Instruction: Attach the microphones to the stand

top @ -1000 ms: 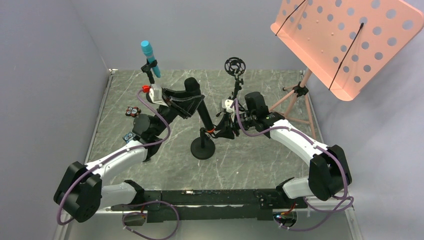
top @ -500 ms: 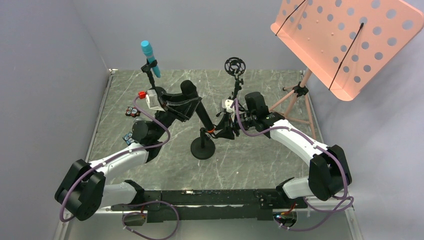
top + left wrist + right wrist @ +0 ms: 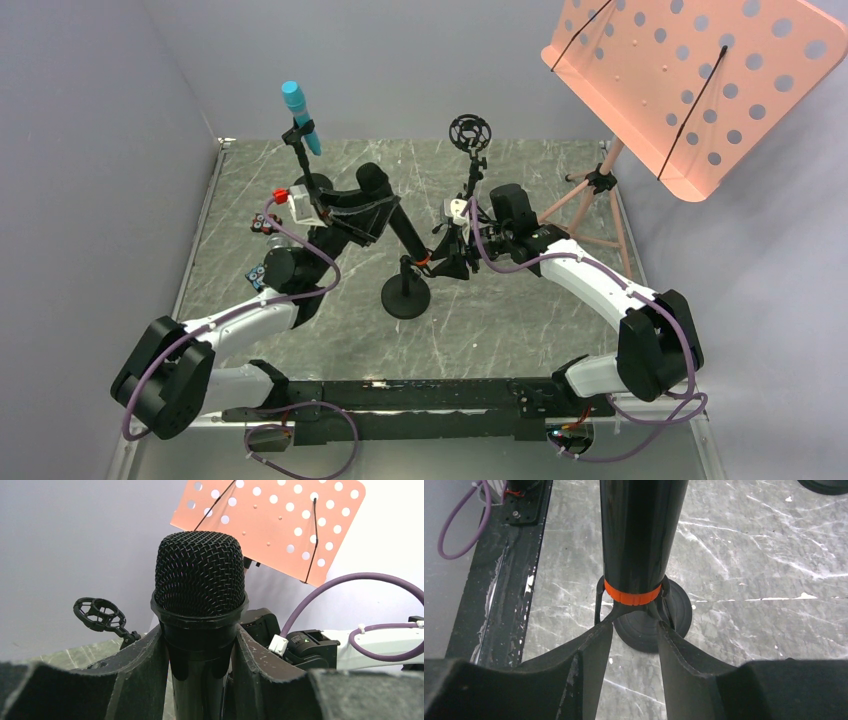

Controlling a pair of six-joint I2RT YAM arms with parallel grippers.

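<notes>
Two microphones show over the grey marbled counter [image 3: 540,320]. The largest thing above it is the salmon perforated music stand [image 3: 690,90], its desk tilted over the far right corner on a tripod. Two white-and-black arms reach in from the near edge, each trailing a purple cable [image 3: 300,250].

The left gripper [image 3: 199,640] has its jaws closed on the body of the black microphone with the mesh head [image 3: 199,575]. One finger presses on each side just under the head, which stands clear of the fingertips. In the wrist view the music stand lies behind it.

The right gripper [image 3: 634,630] is at the centre stand, whose round base [image 3: 405,298] rests on the counter between the two arms. There the same black microphone has its orange band [image 3: 631,596] at the lower end, within the black prongs of a clip, directly above the base. The right jaws stand partly apart, with their tips on either side just beneath the orange band. Whether they press on anything I cannot tell.

At the far left, the turquoise microphone [image 3: 299,115] is clipped atop a slim stand [image 3: 298,155], tilted, head uppermost. At the far centre, a black ring-shaped shock mount [image 3: 469,131] tops another thin stand.
</notes>
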